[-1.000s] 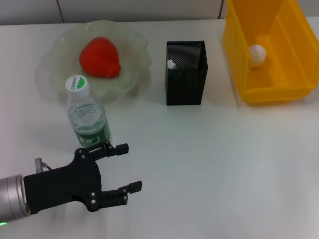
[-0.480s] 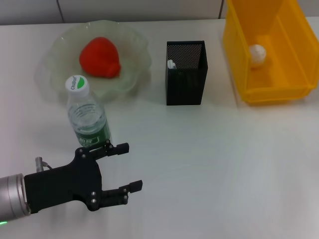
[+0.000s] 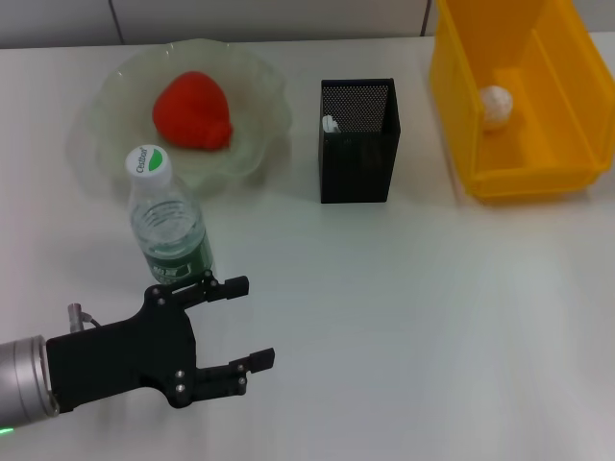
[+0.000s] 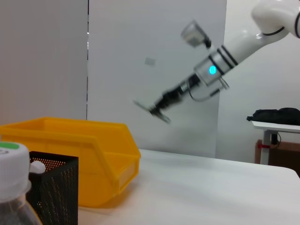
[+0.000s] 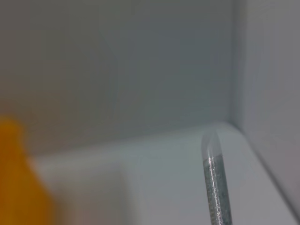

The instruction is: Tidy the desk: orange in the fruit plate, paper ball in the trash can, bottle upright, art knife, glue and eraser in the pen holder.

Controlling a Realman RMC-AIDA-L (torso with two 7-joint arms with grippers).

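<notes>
The clear water bottle (image 3: pixel 170 227) with a green label and white cap stands upright on the white desk; its cap also shows in the left wrist view (image 4: pixel 11 162). My left gripper (image 3: pixel 252 322) is open and empty, just in front of the bottle, its upper finger close to the bottle's base. The orange (image 3: pixel 193 110) lies in the clear fruit plate (image 3: pixel 255 91). The black mesh pen holder (image 3: pixel 358 144) holds a white item. The paper ball (image 3: pixel 496 104) lies in the yellow bin (image 3: pixel 567 115). My right gripper (image 4: pixel 157 108) hangs raised in the air, seen only in the left wrist view.
The plate is behind the bottle, the pen holder at the middle back, the yellow bin at the back right. The pen holder (image 4: pixel 54 187) and bin (image 4: pixel 89 154) also show in the left wrist view. White desk surface spreads to the right of my left gripper.
</notes>
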